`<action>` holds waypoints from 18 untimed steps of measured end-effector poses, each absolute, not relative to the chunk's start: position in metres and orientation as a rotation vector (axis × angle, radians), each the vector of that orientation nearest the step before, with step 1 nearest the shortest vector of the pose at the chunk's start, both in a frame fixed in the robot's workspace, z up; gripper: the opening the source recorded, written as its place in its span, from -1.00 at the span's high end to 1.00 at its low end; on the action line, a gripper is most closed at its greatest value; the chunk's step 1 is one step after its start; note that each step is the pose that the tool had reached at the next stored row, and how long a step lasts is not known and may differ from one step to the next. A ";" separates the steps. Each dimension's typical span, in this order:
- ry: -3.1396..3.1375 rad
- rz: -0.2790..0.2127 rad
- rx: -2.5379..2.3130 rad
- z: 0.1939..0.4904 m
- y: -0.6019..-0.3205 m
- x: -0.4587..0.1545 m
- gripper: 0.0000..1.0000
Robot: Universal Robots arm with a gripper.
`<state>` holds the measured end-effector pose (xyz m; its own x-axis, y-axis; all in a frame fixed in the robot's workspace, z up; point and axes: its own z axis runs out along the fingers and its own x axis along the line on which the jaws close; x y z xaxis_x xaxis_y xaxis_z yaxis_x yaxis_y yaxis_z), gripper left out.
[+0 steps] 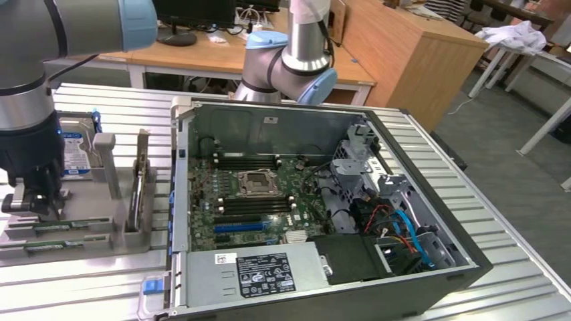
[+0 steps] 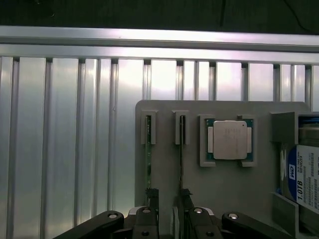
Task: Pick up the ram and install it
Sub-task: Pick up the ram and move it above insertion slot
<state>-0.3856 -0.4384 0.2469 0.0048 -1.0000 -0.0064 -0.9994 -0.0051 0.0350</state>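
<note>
The gripper [image 1: 36, 200] hangs low over a grey holder [image 1: 89, 227] at the exterior view's left, on the ribbed metal desk [image 1: 116, 100]. Its fingers [image 2: 152, 199] stand only partly open and grip nothing.

In the wrist view, the holder [image 2: 224, 199] carries one ram stick [image 2: 148, 164] and a second ram stick [image 2: 181, 164], both standing on edge in narrow slots, side by side and parallel. The gripper [image 2: 168, 204] is centred over the strip between the two sticks, with one fingertip close beside each. I cannot tell whether either tip touches a stick. In the exterior view the green edges of the sticks [image 1: 53, 231] show just below the gripper, lying along the holder.

Beside the second stick in the same holder sits a square processor chip [image 2: 230, 140] in its own recess. Past it a hard drive [image 2: 301, 177] with a blue and white label stands in an upright bracket. In the exterior view the hard drive [image 1: 76, 144] rises behind the arm.

To the exterior view's right of the holder, an open computer case [image 1: 259, 127] lies on the desk [image 2: 65, 139]. Its green motherboard [image 1: 259, 194] faces up, well apart from the gripper
</note>
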 end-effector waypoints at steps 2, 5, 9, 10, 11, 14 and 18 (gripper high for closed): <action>-2.201 -0.046 2.212 0.245 -0.438 -0.386 0.41; -2.201 -0.046 2.212 0.243 -0.438 -0.386 0.41; -2.201 -0.046 2.212 0.240 -0.438 -0.386 0.41; -2.201 -0.046 2.212 0.240 -0.438 -0.386 0.41; -2.201 -0.046 2.212 0.239 -0.438 -0.386 0.41; -2.201 -0.046 2.212 0.238 -0.438 -0.386 0.41; -2.201 -0.046 2.212 0.237 -0.438 -0.386 0.41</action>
